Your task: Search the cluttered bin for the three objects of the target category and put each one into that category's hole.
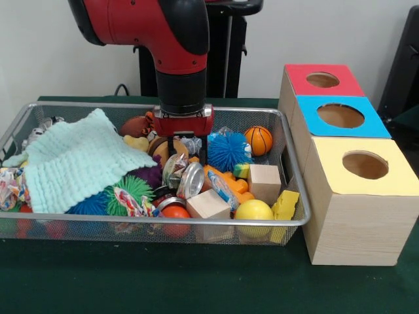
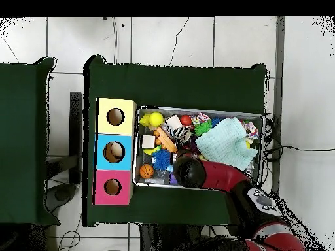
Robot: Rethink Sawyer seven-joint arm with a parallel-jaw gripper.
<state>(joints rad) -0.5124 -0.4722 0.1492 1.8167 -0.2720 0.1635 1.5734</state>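
Observation:
The wire-mesh bin (image 1: 163, 222) is full of toys; it also shows in the overhead view (image 2: 196, 109). My gripper (image 1: 186, 149) reaches down into its far middle, fingers apart, astride a crinkly clear wrapper (image 1: 192, 144). A blue-and-white printed wrapper (image 1: 221, 186) lies on an orange toy in front of it. Another clear wrapper (image 1: 173, 167) lies beside the silver can (image 1: 192, 180). A further clear bag (image 1: 39, 131) lies at the far right corner. The red-topped box's hole (image 1: 322, 80) is right of the bin, farthest back. In the overhead view the arm (image 2: 196, 173) hides the gripper.
A mint-green cloth (image 1: 78, 160) covers the bin's left part. A spiky blue ball (image 1: 228, 150), a small basketball (image 1: 258, 140), wooden blocks (image 1: 264, 182) and a yellow ball (image 1: 253, 211) lie around. The blue-topped (image 1: 340, 116) and yellow-topped (image 1: 364, 165) boxes stand in front of the red one.

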